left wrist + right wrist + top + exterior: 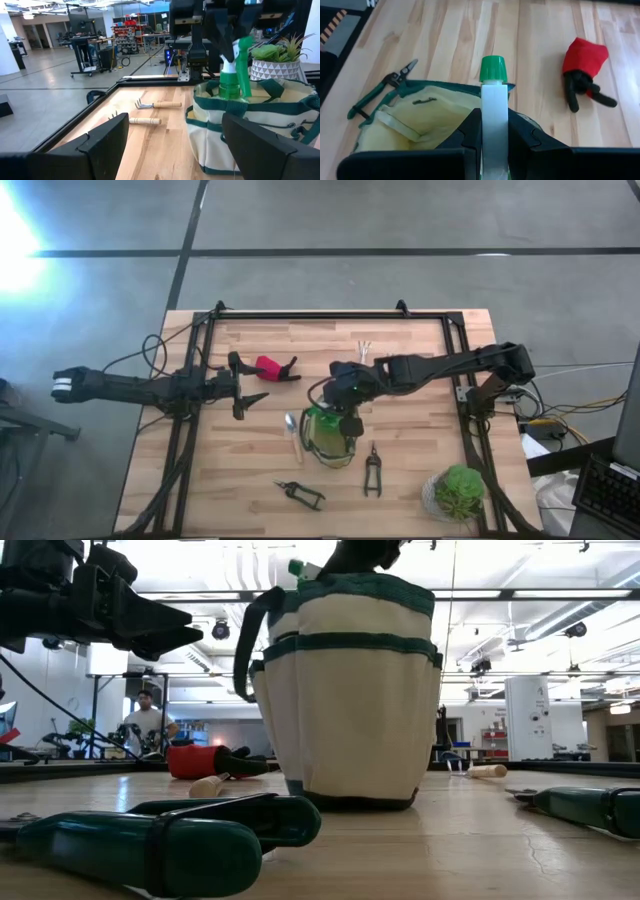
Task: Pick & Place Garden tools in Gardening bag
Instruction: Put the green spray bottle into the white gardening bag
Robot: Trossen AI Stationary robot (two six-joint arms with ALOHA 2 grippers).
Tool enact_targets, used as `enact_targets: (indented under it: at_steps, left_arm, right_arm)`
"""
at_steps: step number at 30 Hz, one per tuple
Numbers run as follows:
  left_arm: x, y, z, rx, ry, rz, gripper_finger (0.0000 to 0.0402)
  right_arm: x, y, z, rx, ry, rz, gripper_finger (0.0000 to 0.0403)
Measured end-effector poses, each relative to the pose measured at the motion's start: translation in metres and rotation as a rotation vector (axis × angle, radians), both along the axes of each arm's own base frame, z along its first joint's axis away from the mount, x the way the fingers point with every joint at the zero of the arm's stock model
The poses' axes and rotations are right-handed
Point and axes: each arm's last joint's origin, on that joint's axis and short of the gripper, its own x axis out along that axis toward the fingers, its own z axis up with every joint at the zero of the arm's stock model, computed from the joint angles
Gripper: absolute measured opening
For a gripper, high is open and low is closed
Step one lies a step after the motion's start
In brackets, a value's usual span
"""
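The green spray bottle with its white top hangs in my right gripper, shut on it over the gardening bag. The bottle's lower part is down inside the bag's open mouth. On the table lie the red-and-black tool, two wooden-handled forks, a trowel left of the bag, and two pruners. My left gripper waits open at the table's left, level, with nothing between its fingers. My right gripper pinches the two flat sides of the spray bottle's white top between its two fingers, behind the green nozzle cap. It comes slanting down from the table's right. The bottle hangs upright below the fingers, its body inside the bag's rim.
A bushy potted plant stands at the near right corner. A black frame runs around the tabletop. The near pruner lies close in front of the low camera. A person stands far off in the room.
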Motion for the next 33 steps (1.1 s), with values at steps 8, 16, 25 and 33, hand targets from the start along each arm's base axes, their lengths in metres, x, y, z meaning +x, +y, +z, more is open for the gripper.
enact_targets:
  at_steps: [8, 16, 25, 33]
  left_arm:
    - [0.000, 0.000, 0.000, 0.000, 0.000, 0.000, 0.0321]
    - [0.000, 0.000, 0.000, 0.000, 0.000, 0.000, 0.0321]
    - [0.000, 0.000, 0.000, 0.000, 0.000, 0.000, 0.0321]
    - [0.000, 0.000, 0.000, 0.000, 0.000, 0.000, 0.0321]
  right_arm:
    - [0.000, 0.000, -0.008, 0.000, 0.012, -0.010, 0.0042]
    - [0.002, -0.001, -0.015, 0.009, -0.027, -0.043, 0.0042]
    - [0.002, -0.001, -0.020, 0.025, -0.024, -0.059, 0.0042]
    - [0.002, 0.000, -0.017, 0.050, -0.046, -0.078, 0.0042]
